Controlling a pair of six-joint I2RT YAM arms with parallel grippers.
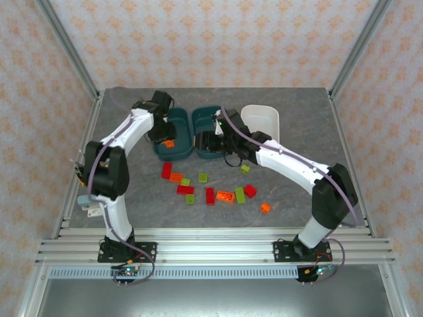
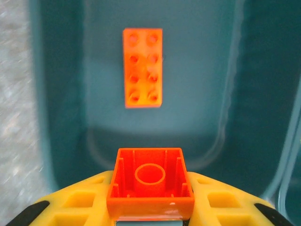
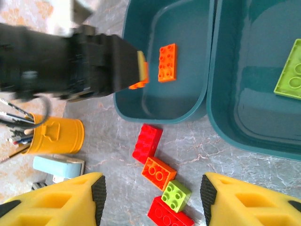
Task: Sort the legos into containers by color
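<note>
Legos (image 1: 210, 195) loose on tbl (image 1: 297, 198), teal bins (image 3: 178, 101) behind, pen cup (image 3: 59, 135) nearby

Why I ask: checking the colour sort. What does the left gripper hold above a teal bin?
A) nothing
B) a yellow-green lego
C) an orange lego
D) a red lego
C: the left gripper is shut on a square orange lego above the left teal bin, where an oblong orange lego lies.

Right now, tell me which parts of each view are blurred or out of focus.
Left wrist: the table at left is smeared; the held orange brick and the oblong orange brick in the teal bin read clearly. Right wrist: the left gripper looks soft, the red brick crisp. Top external: even light, faint shadows.
</note>
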